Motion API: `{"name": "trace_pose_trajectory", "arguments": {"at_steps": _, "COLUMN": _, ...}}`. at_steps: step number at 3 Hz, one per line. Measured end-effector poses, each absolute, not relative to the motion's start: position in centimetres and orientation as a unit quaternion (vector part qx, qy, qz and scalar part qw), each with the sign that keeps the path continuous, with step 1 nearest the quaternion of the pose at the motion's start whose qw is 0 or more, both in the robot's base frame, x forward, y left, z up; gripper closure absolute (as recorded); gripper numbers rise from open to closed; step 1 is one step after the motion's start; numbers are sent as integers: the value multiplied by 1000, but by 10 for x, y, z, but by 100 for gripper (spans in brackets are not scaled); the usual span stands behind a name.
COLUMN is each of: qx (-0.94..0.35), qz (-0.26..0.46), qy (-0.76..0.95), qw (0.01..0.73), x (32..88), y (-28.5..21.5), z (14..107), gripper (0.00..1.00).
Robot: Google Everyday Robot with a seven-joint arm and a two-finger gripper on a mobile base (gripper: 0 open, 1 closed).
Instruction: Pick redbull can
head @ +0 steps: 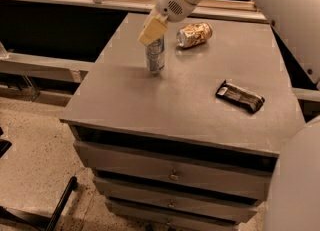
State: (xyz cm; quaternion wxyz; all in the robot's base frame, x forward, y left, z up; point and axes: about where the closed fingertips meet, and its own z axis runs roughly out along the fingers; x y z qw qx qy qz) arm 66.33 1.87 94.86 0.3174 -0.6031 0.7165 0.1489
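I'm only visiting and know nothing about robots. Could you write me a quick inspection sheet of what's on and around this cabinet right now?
Surface: grey cabinet top, flat, with drawers below.
Job's thing: redbull can, upright, toward the left rear of the top.
Clutter: gold can lying on its side behind and to the right of the redbull can; black wrapped bar lying flat near the right edge.
Grippers: gripper at the top of the redbull can, reaching in from the upper right.
Cables: nothing seen.
Surroundings: speckled floor on the left; shelving behind the cabinet.
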Motion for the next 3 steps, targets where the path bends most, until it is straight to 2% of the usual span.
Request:
{"name": "trace_pose_trajectory", "arguments": {"at_steps": 2, "qx": -593, "qz": 172, "qy": 684, "qw": 390, "x": 646, "y": 28, "z": 1009, "gripper": 100}}
{"name": "trace_pose_trajectory", "arguments": {"at_steps": 3, "qx": -592, "qz": 172, "qy": 683, "qw": 391, "x": 646, "y": 28, "z": 1010, "gripper": 100}}
